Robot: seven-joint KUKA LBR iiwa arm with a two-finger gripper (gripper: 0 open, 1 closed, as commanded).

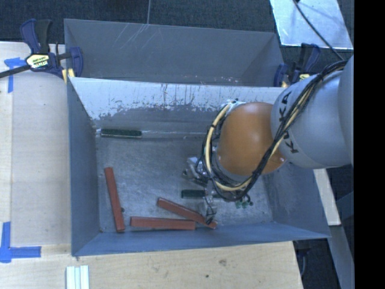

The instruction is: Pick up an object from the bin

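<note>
My gripper reaches down under the arm's orange cover to the bin floor, front and right of centre. Its tip is at the right end of a short reddish-brown stick that lies slanted there. A longer reddish-brown stick lies flat along the front wall, with its right end just below the gripper. A small dark block sits on the floor just left of the gripper. Whether anything is held is hidden by the cover.
A third reddish-brown stick lies lengthwise near the left wall. A dark green bar rests at the foot of the back wall, far left. The arm and its cables cover the bin's right side.
</note>
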